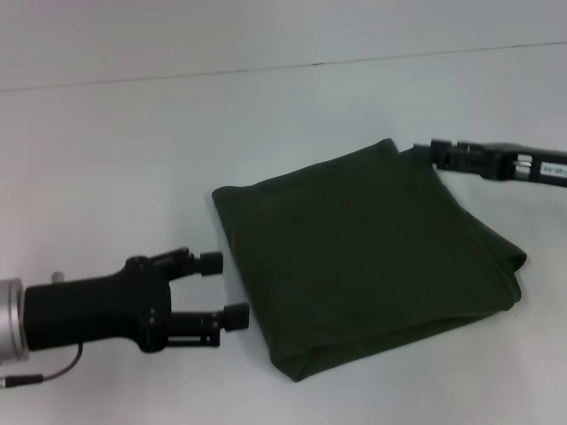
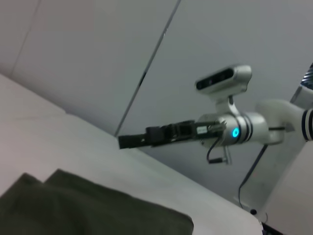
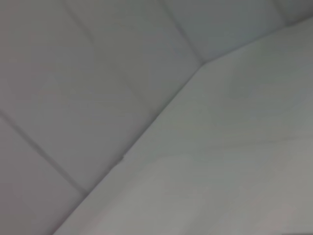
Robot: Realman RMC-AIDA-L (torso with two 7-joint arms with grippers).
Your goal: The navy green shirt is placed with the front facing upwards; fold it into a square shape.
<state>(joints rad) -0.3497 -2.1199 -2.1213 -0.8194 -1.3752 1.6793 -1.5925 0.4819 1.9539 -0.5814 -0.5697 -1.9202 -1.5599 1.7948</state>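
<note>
The navy green shirt (image 1: pixel 363 257) lies folded into a rough square on the white table (image 1: pixel 124 168), its plain dark cloth facing up with no lettering showing. My left gripper (image 1: pixel 223 289) is open just off the shirt's left edge, low over the table, with nothing between its fingers. My right gripper (image 1: pixel 436 152) reaches in from the right and ends at the shirt's far right corner. The left wrist view shows a corner of the shirt (image 2: pixel 73 208) and, beyond it, the right gripper (image 2: pixel 122 142) above the table. The right wrist view holds only table and wall.
The table's far edge (image 1: pixel 310 64) meets a grey wall. Bare tabletop lies to the left of and behind the shirt. A thin cable (image 1: pixel 44 376) hangs under the left arm near the table's front edge.
</note>
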